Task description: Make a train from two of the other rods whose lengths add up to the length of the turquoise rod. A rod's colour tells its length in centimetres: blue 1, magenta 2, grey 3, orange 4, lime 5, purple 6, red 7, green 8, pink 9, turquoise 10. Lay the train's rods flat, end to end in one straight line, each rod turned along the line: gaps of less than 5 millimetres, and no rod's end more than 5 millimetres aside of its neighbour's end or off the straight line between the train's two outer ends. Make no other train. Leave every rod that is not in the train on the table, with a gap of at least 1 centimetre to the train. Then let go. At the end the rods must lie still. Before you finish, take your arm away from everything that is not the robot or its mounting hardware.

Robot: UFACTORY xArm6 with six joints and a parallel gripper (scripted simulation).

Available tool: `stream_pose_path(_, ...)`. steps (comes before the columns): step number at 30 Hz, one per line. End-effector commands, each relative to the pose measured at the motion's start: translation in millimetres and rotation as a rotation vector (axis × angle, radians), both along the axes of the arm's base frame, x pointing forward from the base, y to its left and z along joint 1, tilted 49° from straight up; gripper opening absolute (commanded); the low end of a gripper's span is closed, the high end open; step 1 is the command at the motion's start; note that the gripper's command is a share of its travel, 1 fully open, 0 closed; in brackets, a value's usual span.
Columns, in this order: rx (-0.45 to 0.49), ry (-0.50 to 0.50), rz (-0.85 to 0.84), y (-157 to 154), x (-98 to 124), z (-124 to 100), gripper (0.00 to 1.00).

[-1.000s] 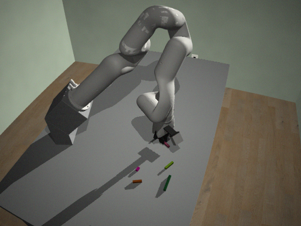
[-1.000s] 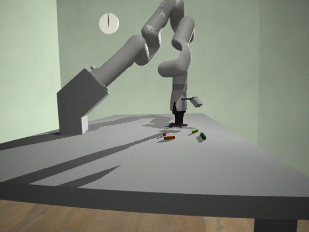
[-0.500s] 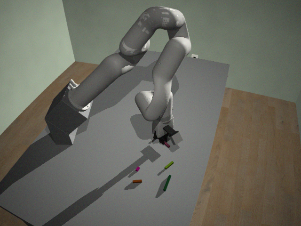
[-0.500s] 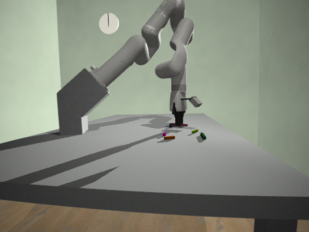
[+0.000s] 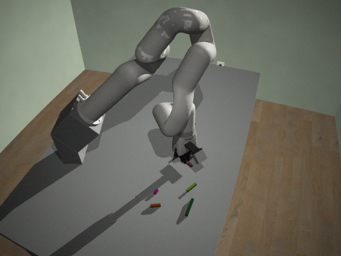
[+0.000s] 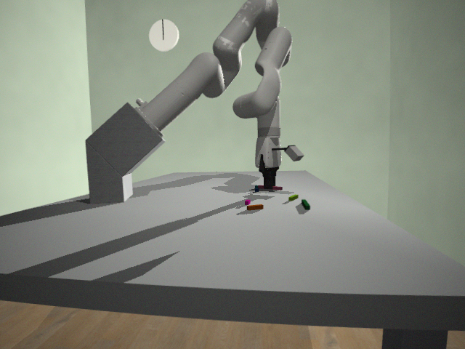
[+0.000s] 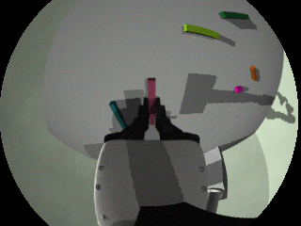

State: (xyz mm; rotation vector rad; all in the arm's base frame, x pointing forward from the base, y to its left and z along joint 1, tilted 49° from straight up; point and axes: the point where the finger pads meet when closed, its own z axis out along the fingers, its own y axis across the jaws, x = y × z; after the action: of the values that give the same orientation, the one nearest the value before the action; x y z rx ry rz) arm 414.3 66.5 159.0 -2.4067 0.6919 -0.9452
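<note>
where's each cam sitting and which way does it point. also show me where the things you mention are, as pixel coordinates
Top: high above the table [image 5: 123, 165], looking steeply down; nearly the whole arm and the gripper [image 5: 182, 157] [image 6: 269, 180] [image 7: 151, 104] show.
Exterior: low beyond a table edge, looking across the top towards the wall; arm and gripper show.
Wrist: on the gripper, looking past its fingers at the table; only gripper parts show for certain.
Top and exterior share the arm's mount [image 5: 74, 132] [image 6: 123, 142].
</note>
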Motion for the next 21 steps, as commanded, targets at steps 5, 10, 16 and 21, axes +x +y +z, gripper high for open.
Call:
stream_pose_path(5, 0.000, -0.002, 0.000, 0.0, 0.1, 0.5, 0.04)
stream_pose_path(10, 0.000, -0.002, 0.000, 0.3, 1.0, -0.2, 0.04)
stream_pose_path(16, 0.000, -0.002, 0.000, 1.3, 4.2, -3.2, 0.04)
stream_pose_path(21, 0.000, -0.002, 0.000, 1.9, 6.2, -5.0, 0.04)
